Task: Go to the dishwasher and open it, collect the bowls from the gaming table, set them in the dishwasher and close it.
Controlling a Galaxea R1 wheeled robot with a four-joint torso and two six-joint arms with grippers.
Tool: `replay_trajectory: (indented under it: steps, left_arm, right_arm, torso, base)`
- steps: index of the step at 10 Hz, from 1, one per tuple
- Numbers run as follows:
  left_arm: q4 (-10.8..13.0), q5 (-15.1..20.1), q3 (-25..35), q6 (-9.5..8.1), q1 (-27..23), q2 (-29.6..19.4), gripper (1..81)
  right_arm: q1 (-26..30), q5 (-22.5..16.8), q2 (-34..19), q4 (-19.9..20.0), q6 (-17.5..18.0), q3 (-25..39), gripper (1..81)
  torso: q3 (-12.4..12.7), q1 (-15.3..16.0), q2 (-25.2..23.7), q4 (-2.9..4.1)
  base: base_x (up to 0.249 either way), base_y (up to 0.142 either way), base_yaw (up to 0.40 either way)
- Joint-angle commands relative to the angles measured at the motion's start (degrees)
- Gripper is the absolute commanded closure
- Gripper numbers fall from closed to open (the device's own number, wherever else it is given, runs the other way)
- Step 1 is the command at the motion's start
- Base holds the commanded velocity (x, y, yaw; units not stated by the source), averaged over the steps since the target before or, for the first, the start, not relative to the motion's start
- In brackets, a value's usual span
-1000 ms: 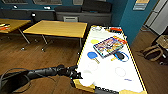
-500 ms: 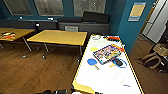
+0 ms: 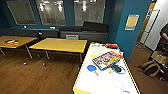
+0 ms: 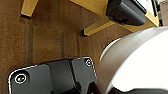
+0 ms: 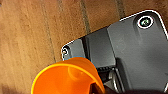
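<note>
A paddle and a bowl, both blue, sit on the white gaming table: one left of a colourful box, the other, dark inside, right of it. Yellow tables stand left on wooden floor. Whether either gripper's fingers are spread or clenched I cannot tell; an orange bowl crowds the right wrist view.

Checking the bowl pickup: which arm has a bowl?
Both: a white bowl is in the left gripper, and an orange one is in the right.

I note a glossy white worktop with a yellow wood edge. The floor is brown wood planking, matt. Beside it, the square tables show smooth yellow wood.
</note>
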Motion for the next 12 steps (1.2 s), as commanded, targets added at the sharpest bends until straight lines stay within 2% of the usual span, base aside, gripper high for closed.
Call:
replay_trajectory:
  steps: [1, 2, 5, 7, 9, 12]
  left_arm:
    - [9.75, -12.82, -7.45, 0.5, 5.86, 1.49, 81.1]
    - [10.18, -13.34, -9.53, 0.94, 7.44, 2.53, 81.1]
    - [11.06, -14.13, -18.96, 0.94, 11.66, 7.29, 81.1]
    - [11.5, -17.3, -25.11, 1.02, 14.91, 10.54, 81.1]
    - [11.94, -20.28, -31.25, 1.02, 17.99, 13.52, 81.1]
    - [11.94, -24.67, -39.68, 1.02, 22.03, 17.56, 81.1]
  right_arm:
    - [2.54, -2.27, -1.47, -0.83, -0.15, 0.01, 81.1]
    - [2.28, -2.01, -0.86, -1.0, -0.24, -1.03, 81.1]
    - [0.96, -1.12, 2.31, -3.38, -0.24, -5.97, 81.1]
    - [-1.15, -1.04, 6.35, -5.84, -0.33, -12.12, 81.1]
    - [-3.0, -0.95, 11.96, -9.09, -0.33, -20.89, 81.1]
    - [-5.63, 0.37, 14.7, -11.02, -0.33, -23.28, 81.1]
  torso:
    - [2.01, 0.02, 0.0, 0.0]
    - [1.01, -0.04, -0.05, 0.0]
    - [1.47, -0.13, -0.11, 0.0]
    - [1.49, -0.13, -0.13, 0.0]
    - [1.51, -0.15, -0.15, 0.0]
    - [1.53, -0.17, -0.15, 0.0]
  base:
    - [0.0, 0.0, 0.0]
    - [0.0, 0.0, 0.0]
    - [0.0, 0.0, 0.0]
    - [0.0, 0.0, 0.0]
    - [0.0, 0.0, 0.0]
    - [0.0, 0.0, 0.0]
